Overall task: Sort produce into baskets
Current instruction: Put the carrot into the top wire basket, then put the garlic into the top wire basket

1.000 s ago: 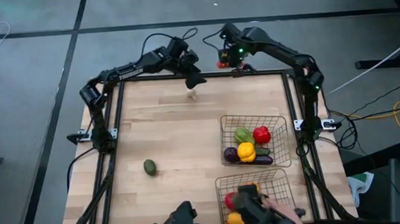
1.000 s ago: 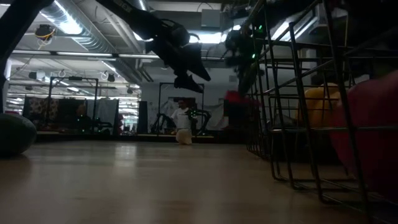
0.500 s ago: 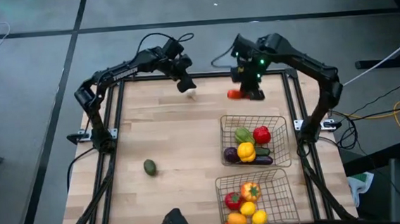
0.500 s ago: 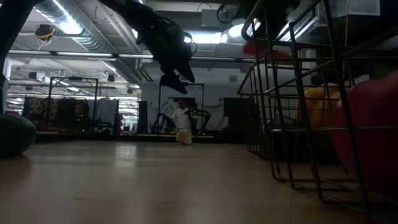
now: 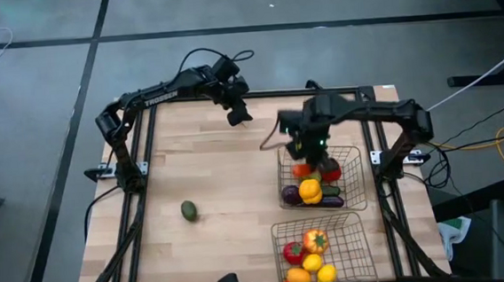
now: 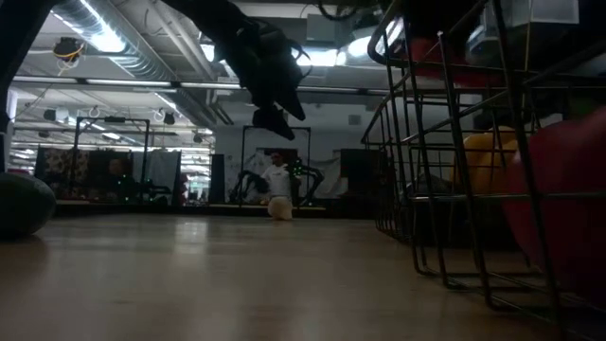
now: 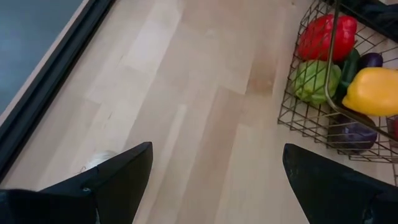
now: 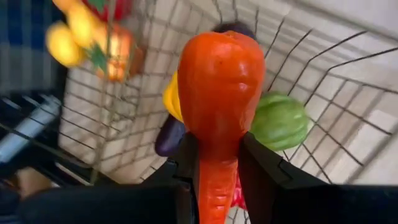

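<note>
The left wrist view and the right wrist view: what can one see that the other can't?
Only the left wrist view shows the white garlic on the bare table, partly behind one of the open left gripper's fingers.

Only the right wrist view shows the right gripper shut on an orange carrot, plus the second basket of produce.

Both show the basket holding the green pepper and yellow pepper.

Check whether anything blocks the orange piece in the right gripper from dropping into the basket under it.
Nothing visible does. The right gripper holds the orange piece over the far basket, whose top is open; only produce already inside, like the green pepper, lies below.
</note>
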You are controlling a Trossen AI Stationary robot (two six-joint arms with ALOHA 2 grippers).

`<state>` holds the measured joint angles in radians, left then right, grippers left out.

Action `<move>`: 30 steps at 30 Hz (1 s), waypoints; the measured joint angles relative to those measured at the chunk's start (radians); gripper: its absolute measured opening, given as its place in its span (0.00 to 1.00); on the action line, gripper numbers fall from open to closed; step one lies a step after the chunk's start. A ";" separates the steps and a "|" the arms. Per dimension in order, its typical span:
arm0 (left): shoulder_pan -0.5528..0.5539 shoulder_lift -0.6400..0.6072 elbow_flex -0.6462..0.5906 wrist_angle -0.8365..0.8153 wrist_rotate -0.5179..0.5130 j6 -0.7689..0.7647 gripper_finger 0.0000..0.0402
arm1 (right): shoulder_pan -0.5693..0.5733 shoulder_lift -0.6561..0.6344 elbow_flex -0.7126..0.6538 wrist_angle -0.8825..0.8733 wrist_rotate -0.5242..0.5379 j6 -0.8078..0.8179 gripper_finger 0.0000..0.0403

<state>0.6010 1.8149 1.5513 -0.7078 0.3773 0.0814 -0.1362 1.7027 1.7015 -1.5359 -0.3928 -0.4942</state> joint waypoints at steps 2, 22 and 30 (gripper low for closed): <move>-0.003 0.000 0.000 0.000 -0.001 0.000 0.89 | 0.036 0.000 -0.056 0.035 0.041 0.000 0.19; -0.003 0.000 0.000 0.000 -0.185 0.004 0.89 | 0.123 0.001 -0.246 0.201 0.304 0.054 0.48; -0.002 0.000 0.000 0.001 -0.330 -0.124 0.89 | 0.123 -0.002 -0.200 -0.017 0.304 0.118 0.53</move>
<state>0.5992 1.8149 1.5513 -0.7064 0.0473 -0.0421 -0.0132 1.7006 1.5011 -1.5530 -0.0891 -0.3766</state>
